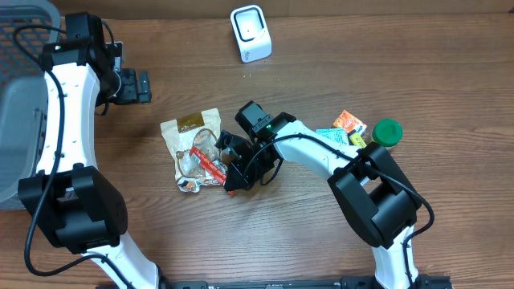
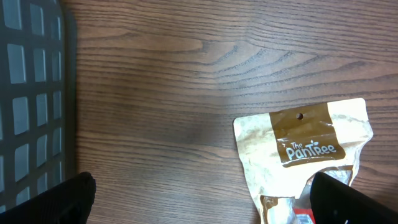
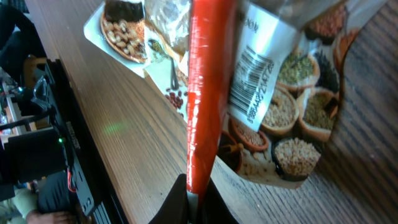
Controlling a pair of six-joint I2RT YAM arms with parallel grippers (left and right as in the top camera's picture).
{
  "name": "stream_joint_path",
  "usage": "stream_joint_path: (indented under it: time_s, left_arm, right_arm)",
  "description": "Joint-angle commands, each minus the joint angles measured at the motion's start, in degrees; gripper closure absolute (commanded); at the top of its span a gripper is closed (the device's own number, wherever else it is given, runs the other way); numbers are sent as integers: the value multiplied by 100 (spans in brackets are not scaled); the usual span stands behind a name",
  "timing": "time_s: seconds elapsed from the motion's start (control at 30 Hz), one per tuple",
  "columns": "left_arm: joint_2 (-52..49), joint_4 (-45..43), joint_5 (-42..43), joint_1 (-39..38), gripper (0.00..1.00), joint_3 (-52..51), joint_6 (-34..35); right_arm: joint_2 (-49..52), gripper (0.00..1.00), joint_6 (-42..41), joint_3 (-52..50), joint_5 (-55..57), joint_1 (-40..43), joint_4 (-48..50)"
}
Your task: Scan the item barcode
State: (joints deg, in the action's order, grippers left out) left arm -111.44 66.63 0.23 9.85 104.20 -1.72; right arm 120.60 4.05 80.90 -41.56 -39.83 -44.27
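Note:
A thin red packet [image 3: 202, 93] runs edge-on up the right wrist view, its lower end pinched in my right gripper [image 3: 198, 200], which is shut on it. Behind it lies a snack bag [image 3: 292, 124] printed with grains, its white barcode label [image 3: 252, 78] facing the camera. From overhead, my right gripper [image 1: 230, 174] sits at the right edge of the red packet [image 1: 209, 164] and the tan pouch [image 1: 193, 128]. The white scanner [image 1: 251, 33] stands at the far middle. My left gripper [image 1: 143, 85] hangs open at the far left, above bare wood beside the pouch [image 2: 298, 146].
A grey mesh basket [image 1: 20, 96] fills the left edge and shows as a dark grid [image 2: 28, 93] in the left wrist view. To the right lie an orange packet [image 1: 349, 122], a teal packet [image 1: 331, 135] and a green-lidded item [image 1: 387, 132].

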Motion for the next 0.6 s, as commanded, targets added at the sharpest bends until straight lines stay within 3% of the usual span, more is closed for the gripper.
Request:
stream_joint_path:
  time_s: [0.0,0.57]
  left_arm:
    - [50,0,26,-13,0,63,-92]
    - [50,-2,26,-13,0,63,-92]
  right_arm:
    - [-79,96,28,-26,-52,-17,37]
    - [-79,96,-120,-26,-173,7,48]
